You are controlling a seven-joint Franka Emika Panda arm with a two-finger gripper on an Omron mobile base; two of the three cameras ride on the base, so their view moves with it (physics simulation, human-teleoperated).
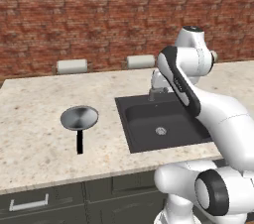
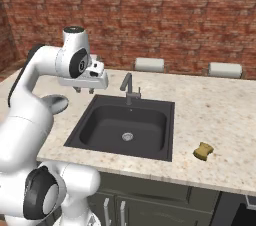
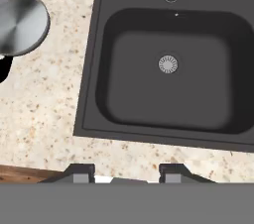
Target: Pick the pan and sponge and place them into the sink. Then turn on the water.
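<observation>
Half the pan [image 3: 22,24] cut off by frame edge; hand [image 3: 127,172] open, empty, above sink [image 3: 94,69].

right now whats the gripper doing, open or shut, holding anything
Gripper: open, holding nothing, up above the sink.

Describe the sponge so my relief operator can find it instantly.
Start at the black sink set in the speckled counter. On the counter to its right, near the front edge, lies the sponge: a small lumpy yellow-brown block, alone on that side.
</observation>
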